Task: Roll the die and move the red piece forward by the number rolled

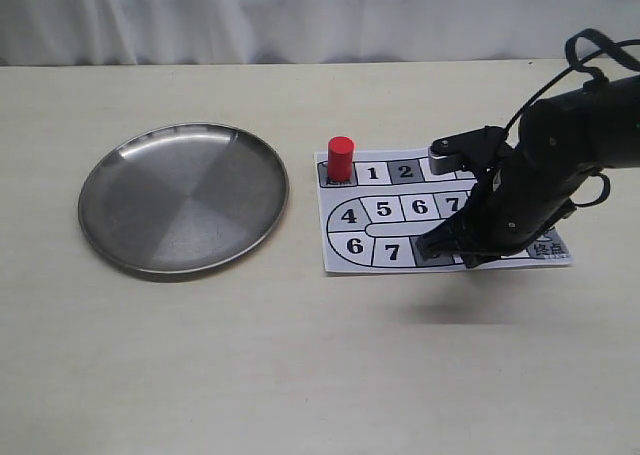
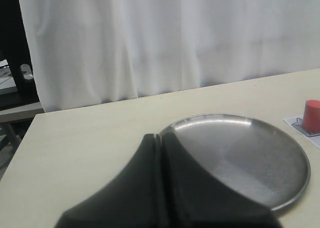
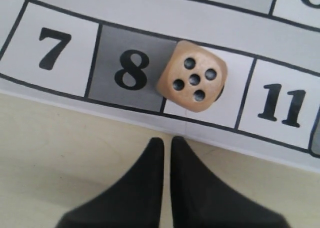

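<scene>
The die (image 3: 192, 76) lies on the paper board (image 3: 65, 7) beside the grey square 8, five pips up. My right gripper (image 3: 166, 140) hovers above the table just off the board's near edge, short of the die, shut with nothing in it. In the exterior view the right arm hides the die, and that gripper (image 1: 441, 248) hangs over the board's lower row. The red piece (image 1: 341, 158) stands upright on the grey start square at the board's top left corner, and it also shows as the red piece (image 2: 312, 115). My left gripper (image 2: 159, 137) is shut and empty high above the table, out of the exterior view.
A round steel plate (image 1: 185, 197) sits left of the board (image 1: 385, 210), with nothing in it; the same plate (image 2: 240, 158) fills much of the left wrist view. A white curtain (image 1: 300, 15) hangs behind the table's far edge.
</scene>
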Tool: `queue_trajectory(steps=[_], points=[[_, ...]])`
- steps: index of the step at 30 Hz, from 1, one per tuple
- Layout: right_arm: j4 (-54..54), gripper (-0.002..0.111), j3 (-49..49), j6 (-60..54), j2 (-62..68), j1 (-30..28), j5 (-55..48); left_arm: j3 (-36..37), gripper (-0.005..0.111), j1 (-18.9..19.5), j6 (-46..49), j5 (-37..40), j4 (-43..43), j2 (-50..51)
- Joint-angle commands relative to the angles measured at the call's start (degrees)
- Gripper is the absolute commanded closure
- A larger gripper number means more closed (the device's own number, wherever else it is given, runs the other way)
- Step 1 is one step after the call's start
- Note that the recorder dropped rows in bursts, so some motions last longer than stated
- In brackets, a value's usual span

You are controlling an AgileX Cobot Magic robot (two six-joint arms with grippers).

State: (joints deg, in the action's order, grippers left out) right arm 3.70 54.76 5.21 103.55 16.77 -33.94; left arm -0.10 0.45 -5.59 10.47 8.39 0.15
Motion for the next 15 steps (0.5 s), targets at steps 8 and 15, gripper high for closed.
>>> queue_trajectory(steps=[8, 15], points=[[-6.02, 0.104, 9.62, -2.53, -0.69, 0.06, -5.31, 0.10, 0.107, -0.48, -0.05, -0.53, -0.11, -0.15], [-16.32, 0.097, 16.32, -17.01, 0.06, 3.11, -1.28, 0.10, 0.107, -0.48, -0.05, -0.53, -0.11, -0.15]])
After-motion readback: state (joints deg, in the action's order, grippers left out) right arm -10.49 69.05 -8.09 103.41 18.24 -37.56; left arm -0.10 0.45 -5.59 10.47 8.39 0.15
